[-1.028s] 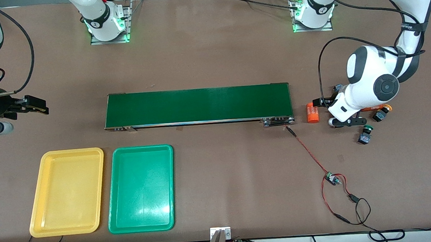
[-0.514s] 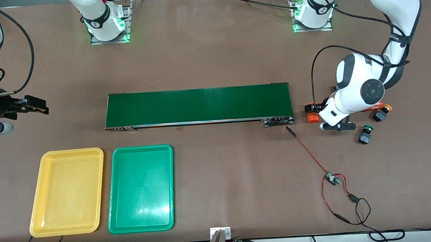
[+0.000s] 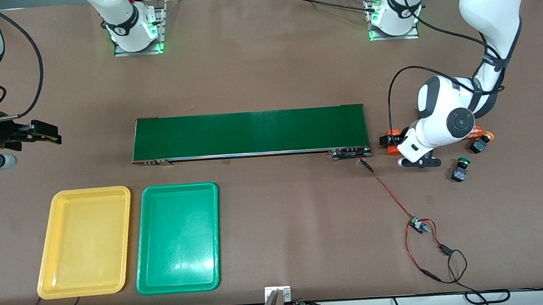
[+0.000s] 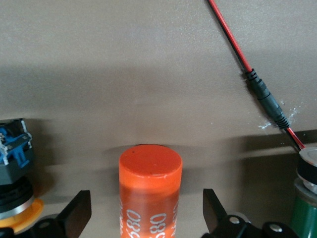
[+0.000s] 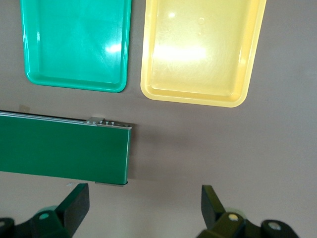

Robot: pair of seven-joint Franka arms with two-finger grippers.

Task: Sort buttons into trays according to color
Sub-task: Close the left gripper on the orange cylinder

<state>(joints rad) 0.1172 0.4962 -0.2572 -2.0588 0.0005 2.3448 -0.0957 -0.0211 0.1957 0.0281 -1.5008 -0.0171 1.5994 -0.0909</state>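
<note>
Left gripper (image 4: 143,218): low at the conveyor's left-arm end, jaws spread, straddling an orange printed cylinder (image 4: 149,191) but not seen gripping it.

Right gripper (image 5: 143,210): waiting, jaws spread, empty, above bare table.

Buttons: dark blocky bodies, round caps. 1 green-capped button (image 3: 460,169) lies toppled nearest the front camera; 1 yellow-capped button (image 4: 15,178) sits just beside the cylinder.

Yellow plastic tray (image 3: 88,283), green plastic tray (image 3: 180,285): unfilled.

Advice: the cylinder should be centred before closing.

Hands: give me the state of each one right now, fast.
Left hand: open, fingers on either side of the orange cylinder, not closed on it.
Right hand: open, holding nothing, waiting above the table.
</note>
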